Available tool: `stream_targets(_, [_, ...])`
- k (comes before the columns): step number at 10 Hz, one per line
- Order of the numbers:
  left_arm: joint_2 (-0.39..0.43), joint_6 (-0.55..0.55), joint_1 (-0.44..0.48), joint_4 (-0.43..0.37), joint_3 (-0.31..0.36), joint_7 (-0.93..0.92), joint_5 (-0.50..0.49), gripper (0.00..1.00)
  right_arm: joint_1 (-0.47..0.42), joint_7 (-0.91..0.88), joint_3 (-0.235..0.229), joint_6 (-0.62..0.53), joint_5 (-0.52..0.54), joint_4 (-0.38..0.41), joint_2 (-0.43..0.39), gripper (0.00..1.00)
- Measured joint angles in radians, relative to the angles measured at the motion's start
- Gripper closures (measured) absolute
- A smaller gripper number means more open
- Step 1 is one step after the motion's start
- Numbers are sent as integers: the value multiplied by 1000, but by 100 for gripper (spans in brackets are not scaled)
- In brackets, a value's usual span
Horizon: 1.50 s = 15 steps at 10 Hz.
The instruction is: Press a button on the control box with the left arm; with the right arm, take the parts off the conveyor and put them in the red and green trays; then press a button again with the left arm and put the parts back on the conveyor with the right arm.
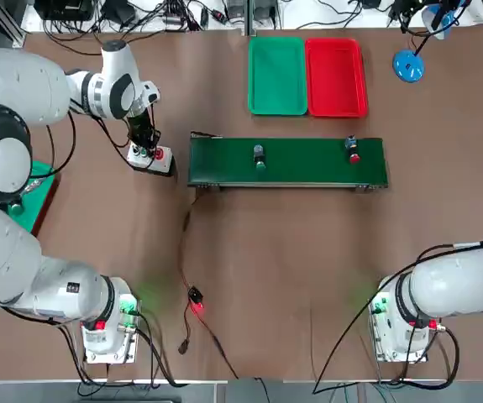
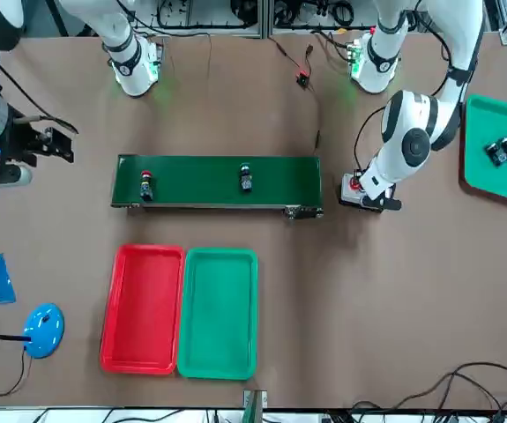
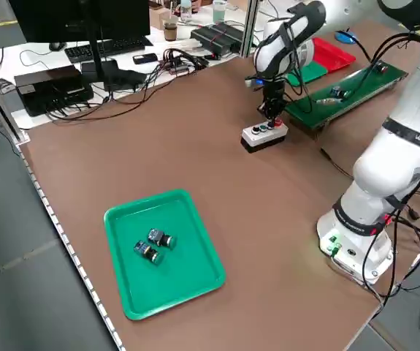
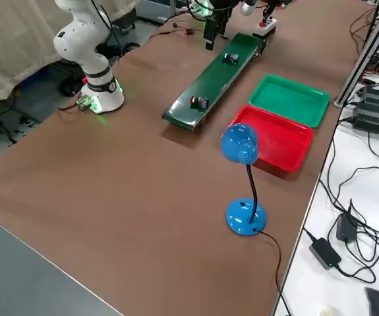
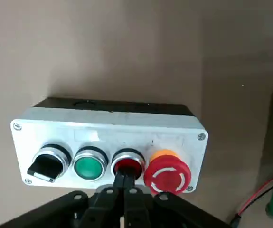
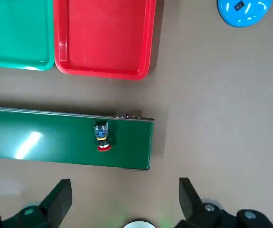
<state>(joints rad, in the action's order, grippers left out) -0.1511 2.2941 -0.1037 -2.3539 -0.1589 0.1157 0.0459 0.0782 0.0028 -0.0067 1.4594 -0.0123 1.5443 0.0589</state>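
The light-grey control box (image 1: 152,158) sits off the left end of the dark-green conveyor (image 1: 308,164). My left gripper (image 1: 144,141) stands straight over the box, shut. In the left wrist view its joined tips (image 5: 125,179) touch the round red button (image 5: 127,163), between a green button and a large red mushroom button. Two parts lie on the belt: the green-capped one (image 1: 259,157) near the middle and the red-capped one (image 1: 353,152) toward the right end. Beyond the belt lie the green tray (image 1: 277,75) and the red tray (image 1: 335,75), both bare. My right gripper (image 6: 125,199) hangs open high above the red-capped part (image 6: 101,137).
A blue desk lamp (image 1: 408,65) stands right of the red tray. At the table's left edge, a separate green tray (image 3: 188,270) holds two small dark parts. A cable with a red-lit connector (image 1: 196,300) runs from the conveyor toward the arms' bases.
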Motion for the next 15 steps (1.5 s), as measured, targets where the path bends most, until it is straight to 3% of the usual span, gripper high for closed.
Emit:
stream_targets(2, [18, -21, 0, 33, 0, 1, 0, 96, 1, 0, 0, 0, 0, 1, 0, 0])
stream_targets(4, [71, -140, 1, 141, 7, 2, 0, 87, 1, 0, 0, 5, 0, 11, 0, 0])
stream_targets(7, [107, -336, 5, 427, 59, 3, 0, 44, 1, 0, 0, 52, -9, 71, 1, 0])
stream_targets(10, [115, -595, 9, 701, 150, -8, 0, 1, 5, 29, 1, 202, -46, 213, 4, 0])
stream_targets(12, [124, -663, 9, 792, 175, -10, 0, 0, 31, 91, 3, 345, -66, 335, 5, 0])
stream_targets(15, [175, -707, 9, 799, 180, -19, 0, 0, 77, 187, 4, 539, -91, 484, 6, 0])
